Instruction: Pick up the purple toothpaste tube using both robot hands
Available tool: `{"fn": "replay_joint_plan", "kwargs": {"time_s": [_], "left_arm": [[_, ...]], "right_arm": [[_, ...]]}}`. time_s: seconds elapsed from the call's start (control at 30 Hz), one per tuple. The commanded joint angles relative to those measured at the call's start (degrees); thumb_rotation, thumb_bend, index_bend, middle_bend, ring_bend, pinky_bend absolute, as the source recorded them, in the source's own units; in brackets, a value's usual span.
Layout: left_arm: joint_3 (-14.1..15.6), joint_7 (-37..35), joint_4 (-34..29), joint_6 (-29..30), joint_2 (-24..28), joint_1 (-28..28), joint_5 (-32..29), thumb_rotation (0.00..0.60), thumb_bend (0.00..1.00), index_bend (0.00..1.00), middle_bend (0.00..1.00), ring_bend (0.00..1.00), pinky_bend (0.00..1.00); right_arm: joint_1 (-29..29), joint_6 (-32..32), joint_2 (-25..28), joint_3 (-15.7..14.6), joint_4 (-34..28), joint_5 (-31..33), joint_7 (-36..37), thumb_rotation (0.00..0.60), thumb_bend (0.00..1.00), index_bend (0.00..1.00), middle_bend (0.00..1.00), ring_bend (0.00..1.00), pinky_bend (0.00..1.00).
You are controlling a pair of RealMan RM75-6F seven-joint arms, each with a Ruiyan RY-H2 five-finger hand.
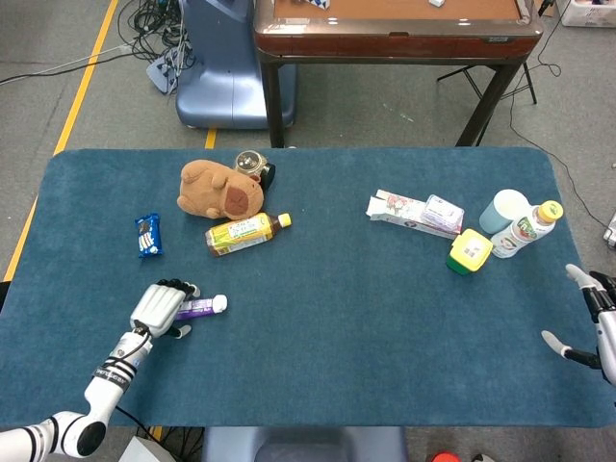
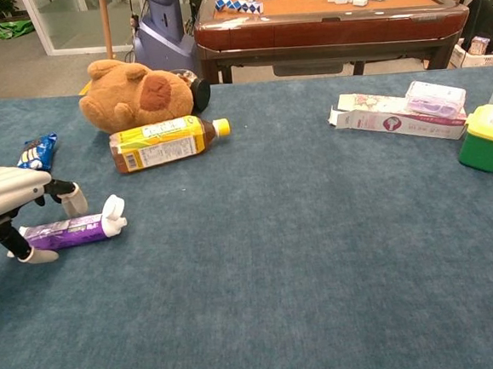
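The purple toothpaste tube (image 1: 200, 307) (image 2: 67, 232) lies flat on the blue table, white cap pointing right. My left hand (image 1: 159, 306) (image 2: 4, 191) arches over the tube's tail end. Its fingers (image 2: 73, 201) curl down on the far side, a small gap from the tube, and the thumb (image 2: 28, 255) stands at the near side by the tail. The tube still rests on the cloth. My right hand (image 1: 597, 322) shows only in the head view, at the table's right edge, fingers spread and holding nothing, far from the tube.
Behind the tube lie a yellow tea bottle (image 1: 243, 232), a brown plush toy (image 1: 219, 190) and a blue snack packet (image 1: 146, 235). At the right stand a toothpaste box (image 1: 414, 214), a green-yellow container (image 1: 470, 251), a cup (image 1: 503, 210) and a bottle (image 1: 527, 229).
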Motion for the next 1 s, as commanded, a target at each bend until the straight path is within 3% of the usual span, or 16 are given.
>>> {"fn": "replay_joint_plan", "kwargs": {"time_s": [0.03,0.33,0.57,1.0], "left_arm": [[0.12,0.36,-1.02,-0.81,0.43,-0.23,-0.44,0.521,0.18,0.31,0.34,0.23,0.25],[0.81,0.72,-3.32,-0.21,1.69,-0.02,0.93,0.509,0.18,0.33,0.35,0.24,0.26],[0.42,-0.58,0.02,-0.17,0.01,-0.2,1.5,0.597,0.21,0.35,0.36,0.25,0.26],[0.31,-3.05,3.68,-0.16,-1.8,-0.18,3.0,0.6,0.25,0.41,0.43,0.3,0.28]], "right_arm": [[-0.07,0.08,0.0,0.0,0.04,0.01,0.08,0.6,0.04,0.12,0.24,0.15,0.21],[0.02,-0.35,-0.13,-0.03,0.1,0.17,0.08,0.6,0.04,0.12,0.24,0.15,0.21],[-0.08,-0.18,0.1,0.0,-0.22,0.14,-0.2,0.6,0.04,0.12,0.24,0.15,0.21],[-0.31,-0.09,0.39,0.06,-0.67,0.46,-0.35,0.6,0.04,0.12,0.24,0.15,0.21]]}}
